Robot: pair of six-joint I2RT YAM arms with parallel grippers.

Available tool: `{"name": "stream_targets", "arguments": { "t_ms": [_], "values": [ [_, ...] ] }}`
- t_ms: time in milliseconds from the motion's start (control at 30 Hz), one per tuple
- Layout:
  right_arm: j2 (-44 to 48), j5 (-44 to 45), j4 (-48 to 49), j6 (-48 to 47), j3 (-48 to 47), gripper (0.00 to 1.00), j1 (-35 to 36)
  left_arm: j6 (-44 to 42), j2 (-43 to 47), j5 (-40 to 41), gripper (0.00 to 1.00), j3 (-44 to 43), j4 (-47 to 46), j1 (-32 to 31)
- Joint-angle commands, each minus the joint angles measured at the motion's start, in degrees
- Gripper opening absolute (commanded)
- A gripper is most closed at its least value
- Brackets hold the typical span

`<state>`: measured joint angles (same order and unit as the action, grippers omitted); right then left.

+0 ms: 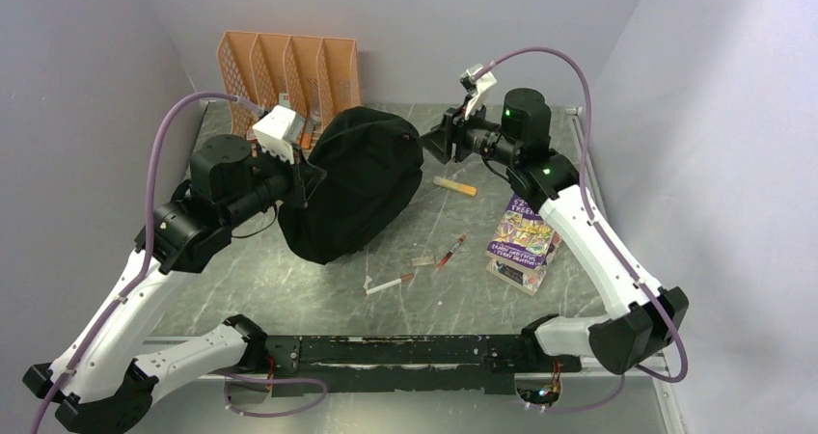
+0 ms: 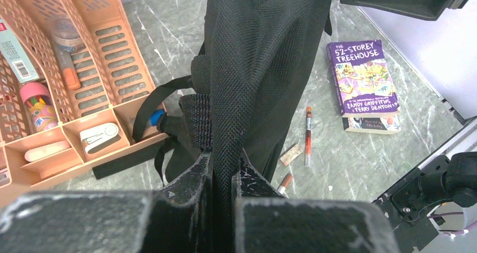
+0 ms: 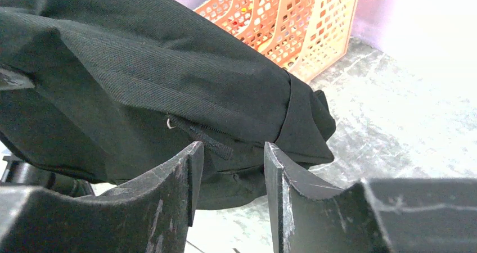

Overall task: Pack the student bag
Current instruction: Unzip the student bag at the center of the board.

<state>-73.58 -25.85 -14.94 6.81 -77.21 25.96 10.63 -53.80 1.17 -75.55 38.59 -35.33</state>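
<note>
student bag (image 1: pixel 357 183) – a big black dome of soft fabric – is held up left of centre over the far half of the grey marbled table (image 1: pixel 318 299), tipped so its rounded top points far and right. left gripper (image 1: pixel 301 176) meets it from the left; in the left wrist view its two fingers are pressed together on a fold of the woven black cloth, so it is clamped on the bag's edge, and a black strap (image 2: pixel 163 93) loops out to the left of that fold. right gripper (image 1: pixel 436 143) is at the bag's far right end. in the right wrist view its fingers stand apart with a clear gap, the bag's side just beyond the tips, and a zip pull (image 3: pixel 197 132) lies just above the left finger; whether either tip touches the cloth cannot be told.

orange organiser (image 1: pixel 289 67) stands at the far left against the wall, just behind the bag, its slots holding small stationery. right of the bag, a purple book (image 1: pixel 526 233) lies flat on top of a second book (image 2: pixel 371 125), close to the right arm. between bag and books lie loose pens – an orange-capped marker (image 1: pixel 455 185) farther back, a red pen (image 1: pixel 450 251) in the middle, and a white pen (image 1: pixel 389 284) nearest.
</note>
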Motion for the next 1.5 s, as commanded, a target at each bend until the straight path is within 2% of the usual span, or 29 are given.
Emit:
{"name": "stream_targets", "arguments": {
  "t_ms": [0, 300, 500, 567, 733, 933, 1200, 1467],
  "values": [
    [-1.1, -2.9, -0.3, -6.3, -2.3, 0.48, -0.1, -1.3, 0.9, -1.3, 0.05, -0.5, -1.8, 0.4],
    [-4.2, -8.4, -0.4, -9.0, -3.4, 0.47, -0.1, -1.5, 0.7, -1.7, 0.05, -0.2, -2.5, 0.5],
    [-4.0, -8.8, 0.8, -8.6, -2.4, 0.42, -0.1, -1.5, 0.5, -1.8, 0.05, 0.0, -2.7, 0.4],
    [-4.2, -9.1, 1.2, -8.3, -2.1, 0.38, -0.1, -1.5, 0.5, -1.8, 0.05, -0.1, -2.7, 0.4],
    [-3.8, -8.0, 2.0, -7.3, -1.3, 0.18, -0.1, -1.7, 0.5, -1.5, 0.05, -0.1, -2.6, 0.4],
    [-0.3, 0.5, 2.8, -4.7, 1.1, 0.0, -0.1, -1.7, 0.9, -1.3, 0.05, 0.2, -2.5, 0.4],
    [3.1, 7.0, 2.0, -2.0, 2.3, 0.0, -0.1, -1.7, 0.9, -1.3, 0.05, 0.7, -2.7, 0.4],
    [2.1, 7.7, 0.5, 2.4, 5.4, 0.0, -0.1, -1.9, 1.1, -1.3, 0.05, 0.7, -2.6, 0.4]
  ]
}}
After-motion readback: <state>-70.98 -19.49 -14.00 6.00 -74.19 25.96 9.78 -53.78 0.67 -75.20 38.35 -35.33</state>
